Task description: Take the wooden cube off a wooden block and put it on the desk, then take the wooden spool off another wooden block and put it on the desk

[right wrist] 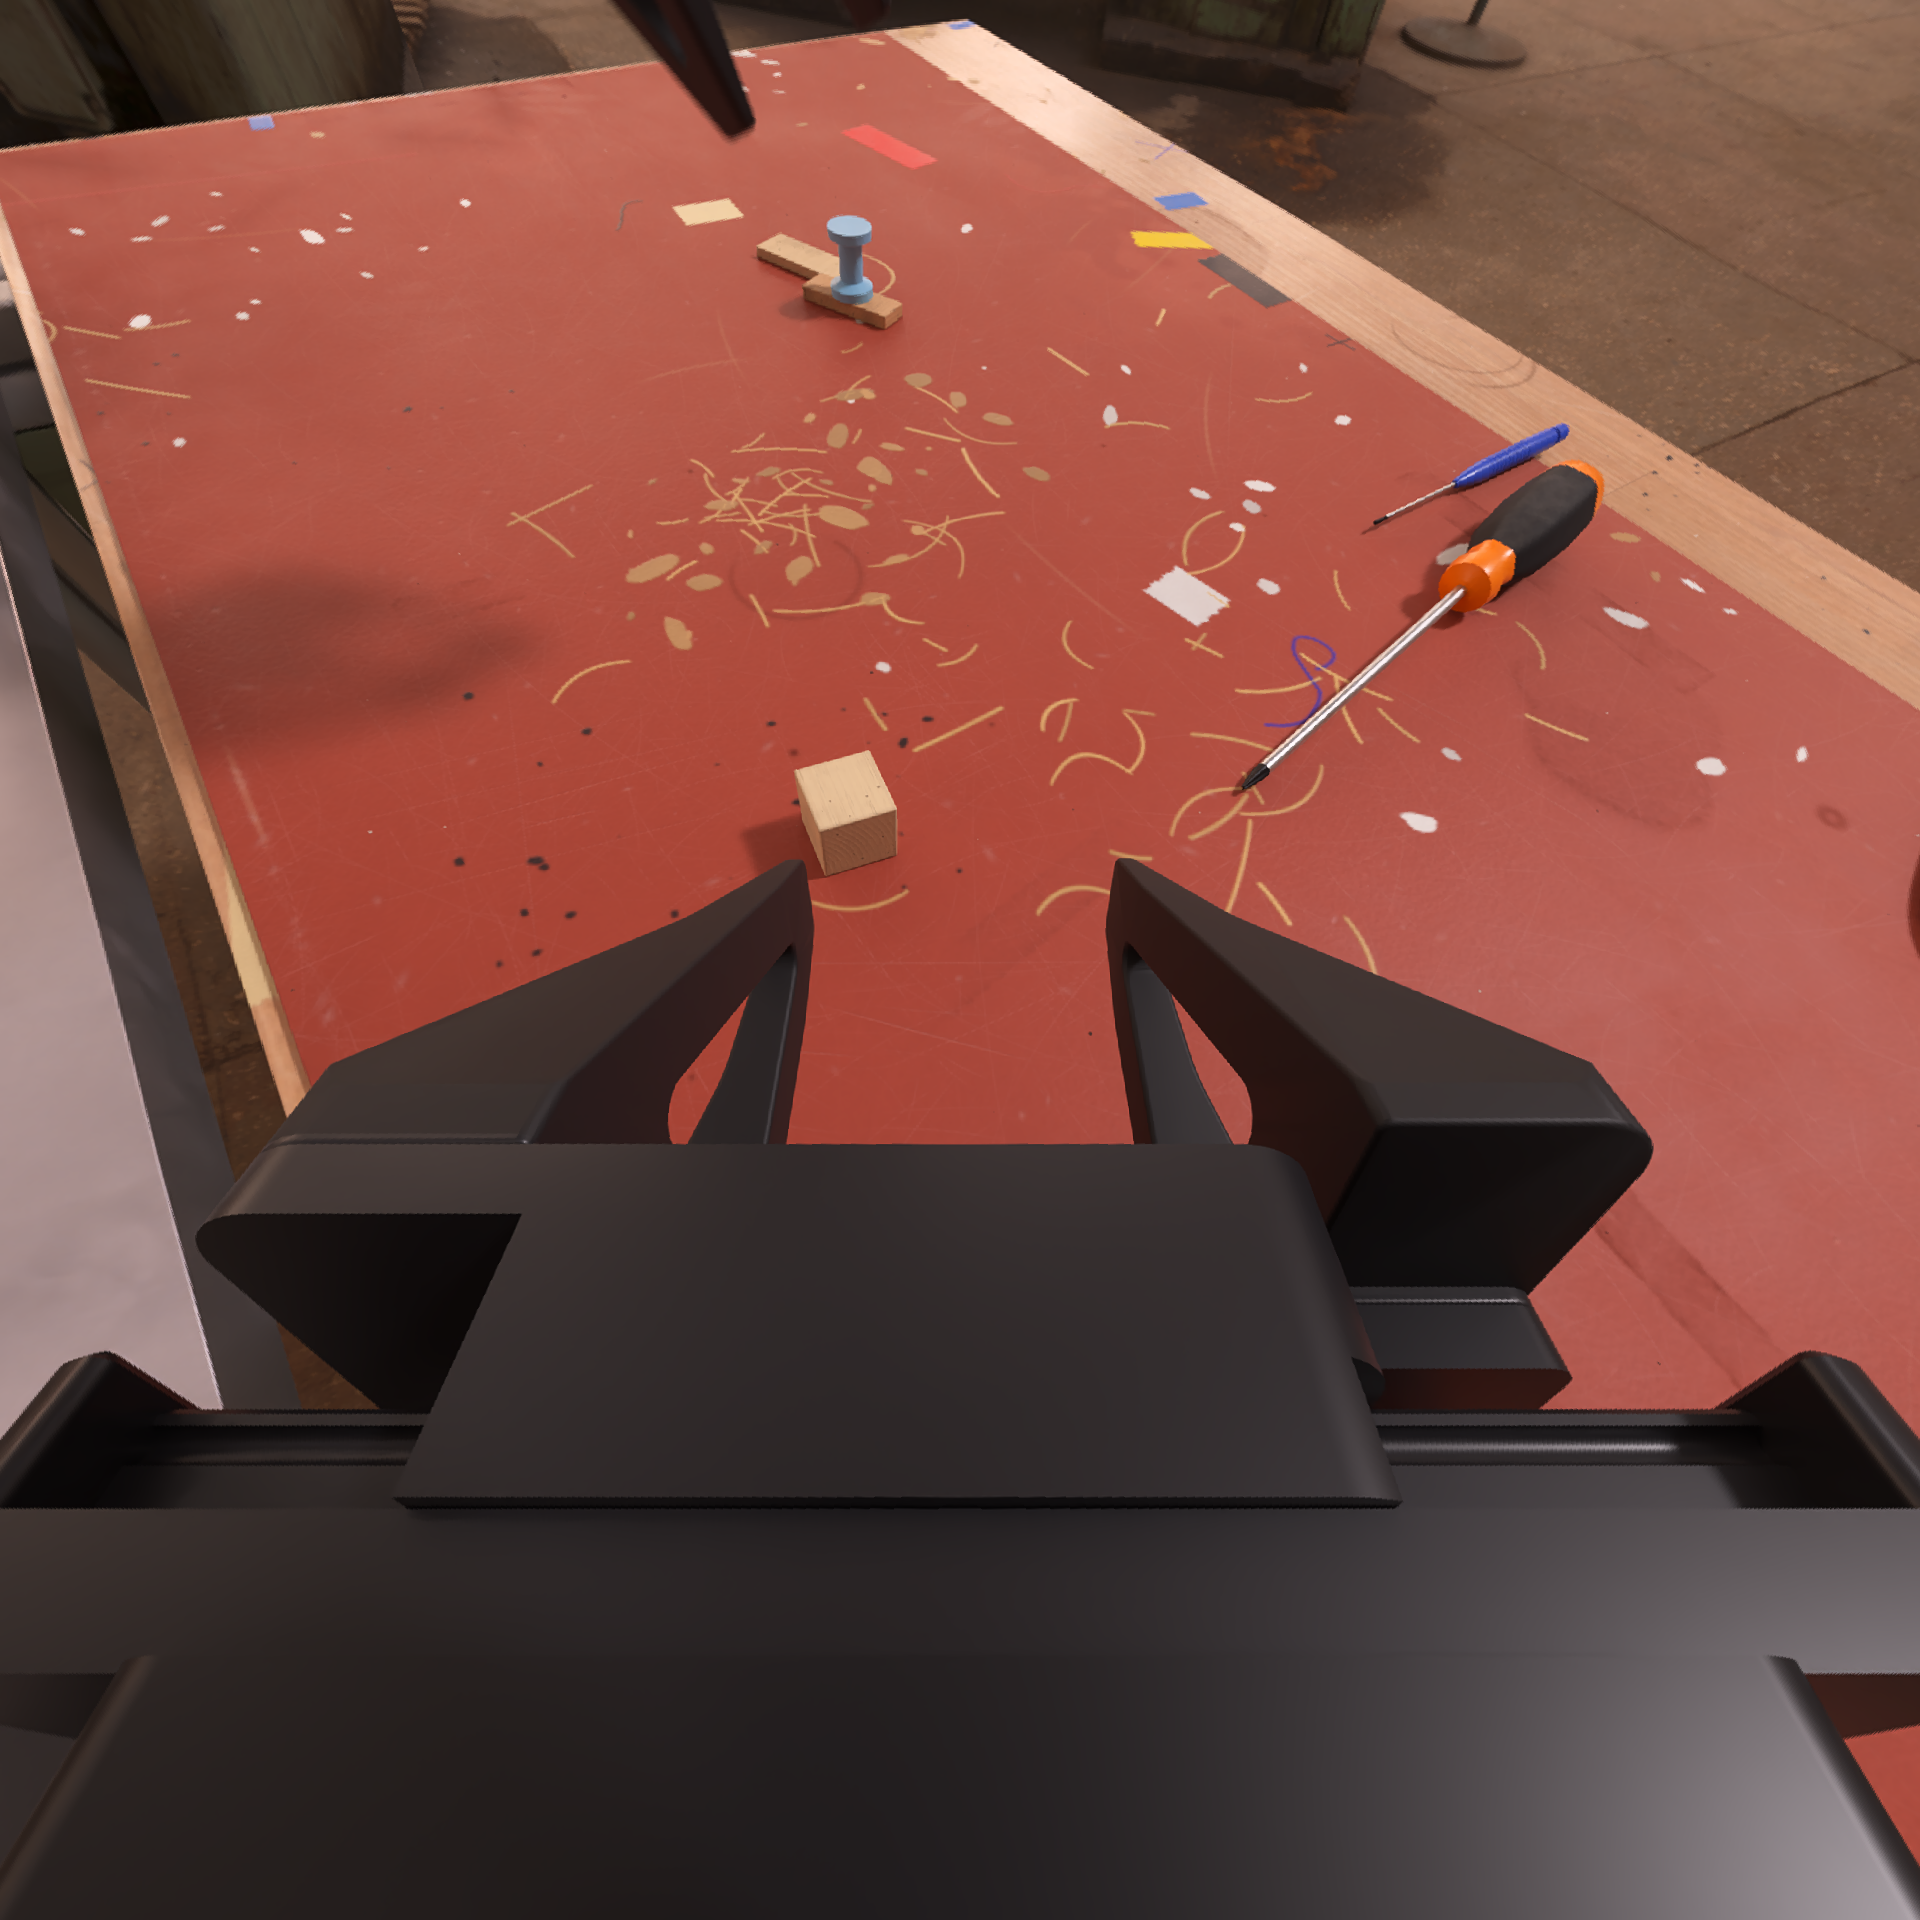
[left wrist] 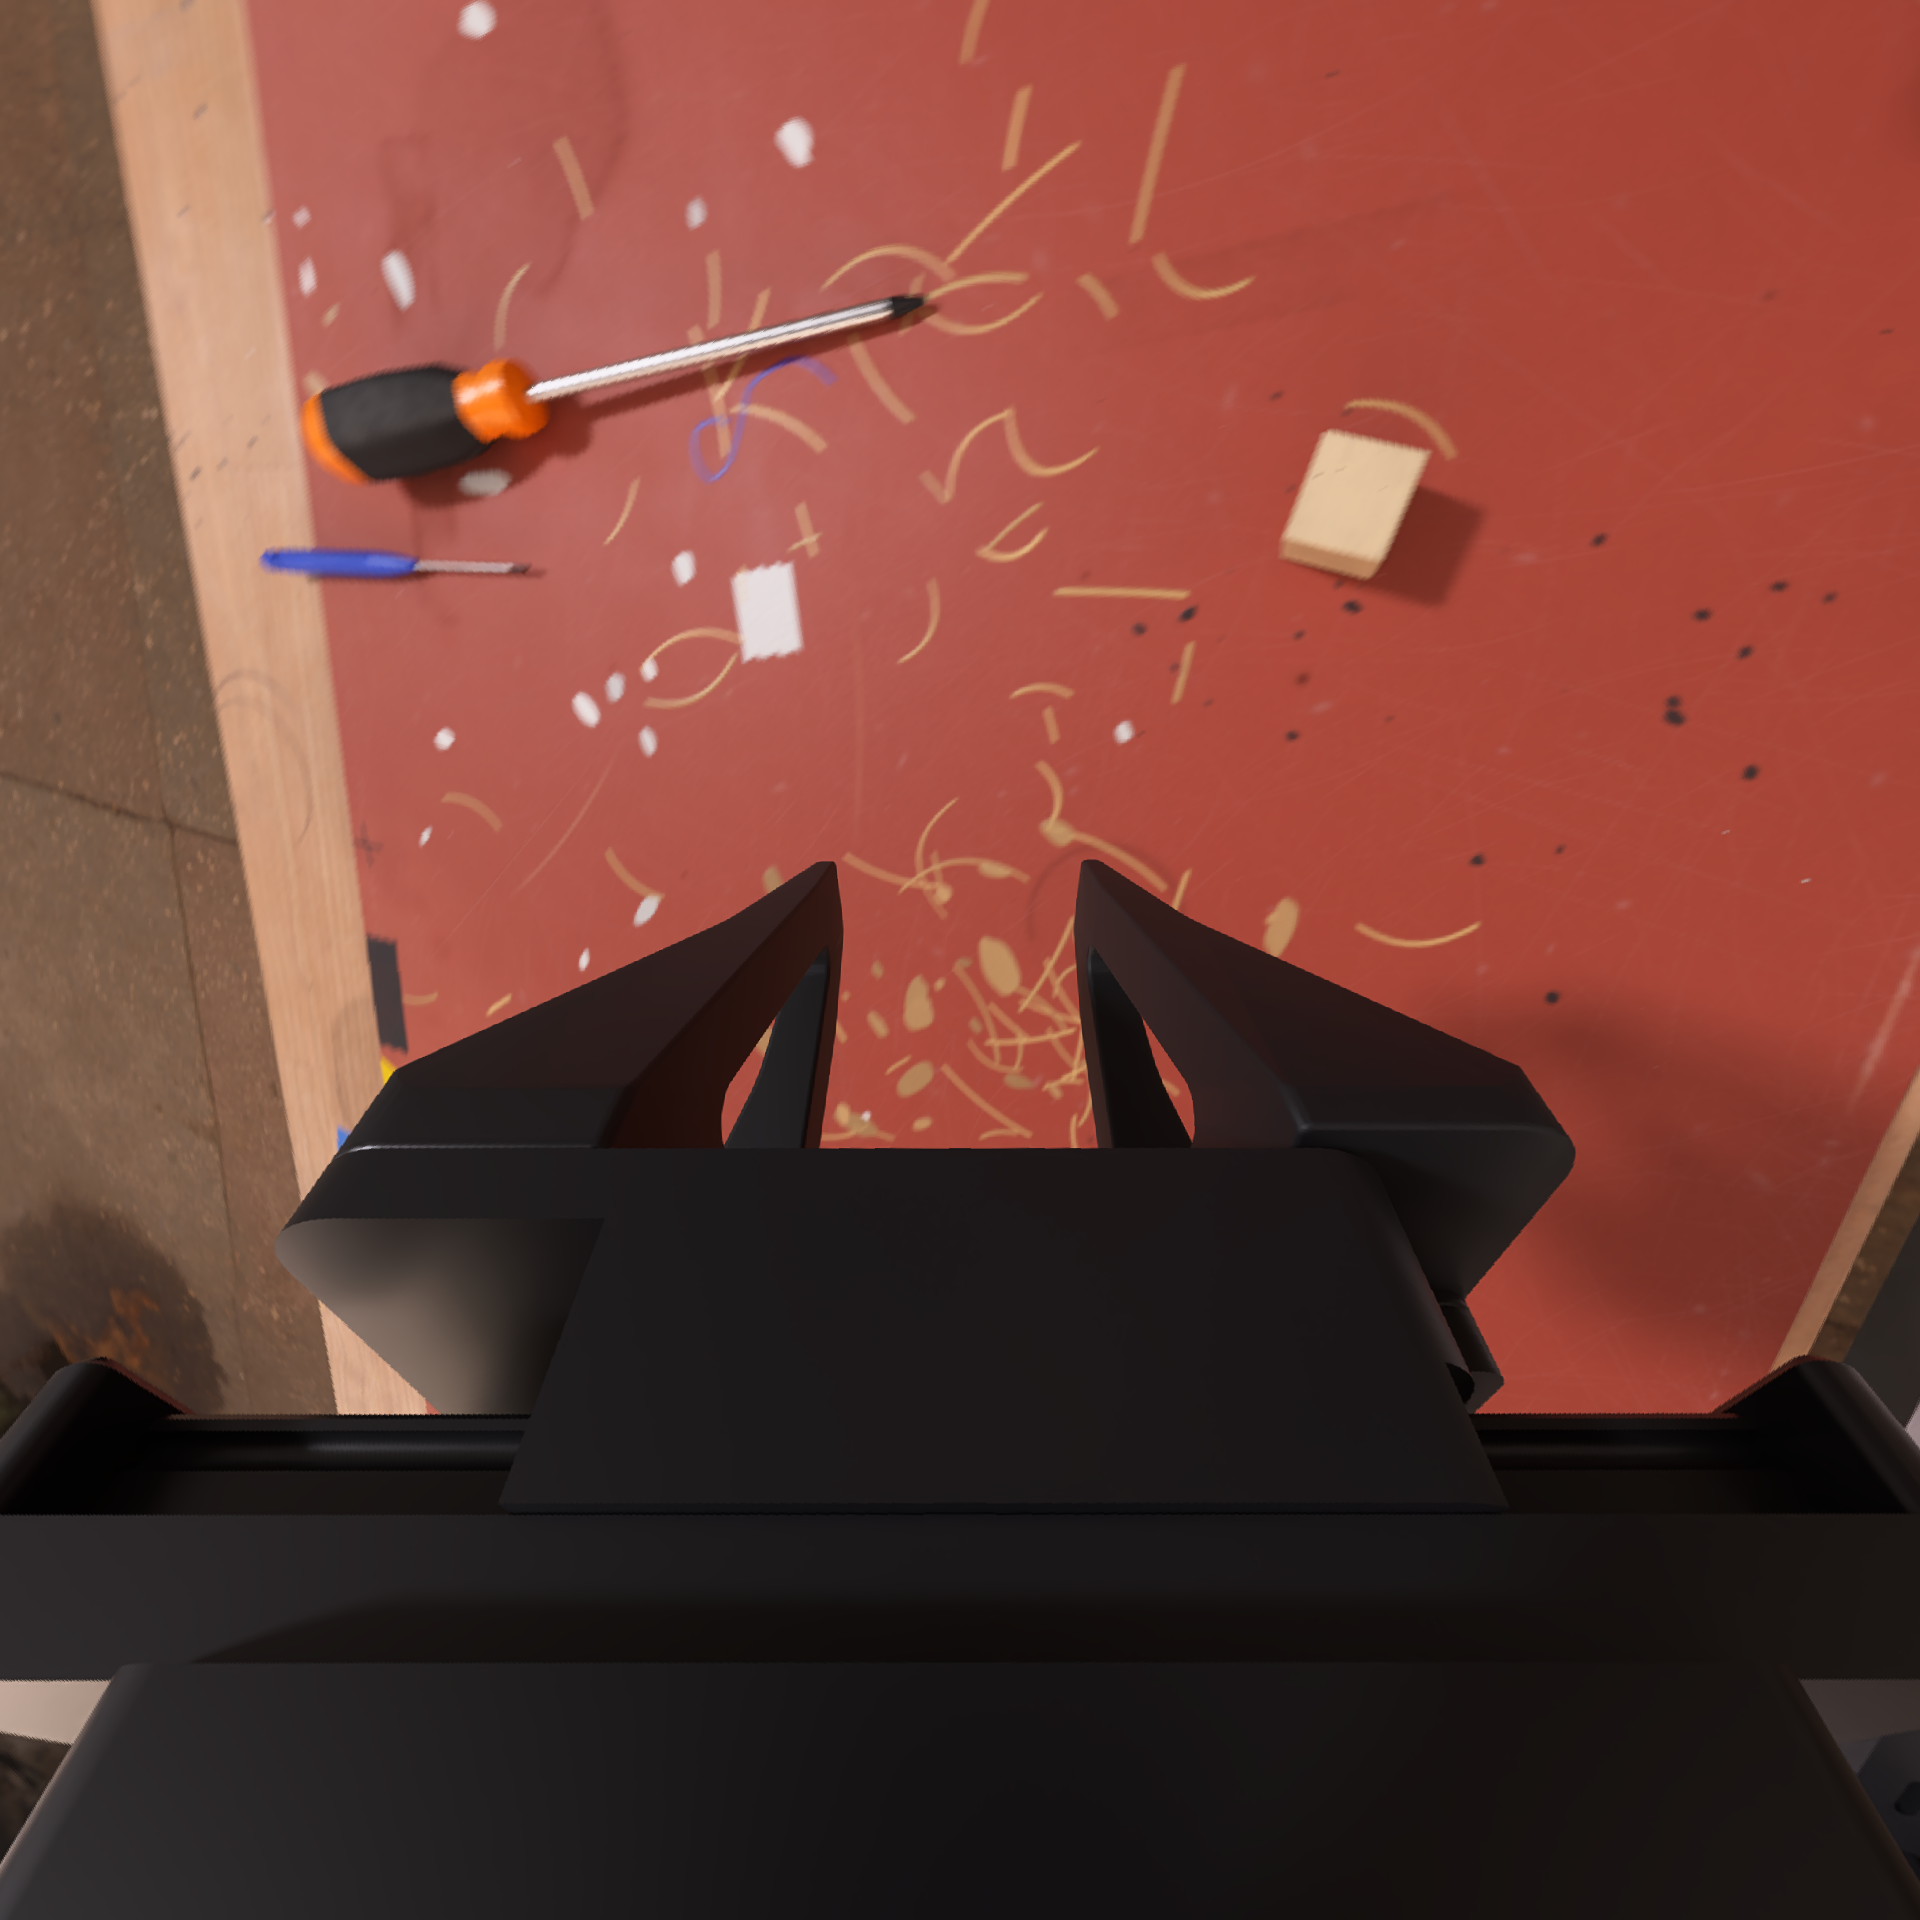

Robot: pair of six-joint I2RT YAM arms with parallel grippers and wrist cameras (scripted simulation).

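A pale wooden cube (right wrist: 846,811) rests directly on the red desk (right wrist: 416,499), just beyond my right gripper's left fingertip; it also shows in the left wrist view (left wrist: 1353,504) at the upper right. A blue spool (right wrist: 850,259) stands upright on a flat wooden block (right wrist: 854,302) at the far middle of the desk, with a second flat block (right wrist: 790,255) lying beside it. My right gripper (right wrist: 958,878) is open and empty, hovering near the cube. My left gripper (left wrist: 956,878) is open and empty above wood shavings. The spool is out of the left wrist view.
An orange-and-black screwdriver (right wrist: 1496,566) and a small blue screwdriver (right wrist: 1496,468) lie at the desk's right side, also seen in the left wrist view (left wrist: 436,416) (left wrist: 353,562). Coloured tape pieces (right wrist: 888,145) lie at the back. The other arm's dark finger tip (right wrist: 707,73) hangs at the top.
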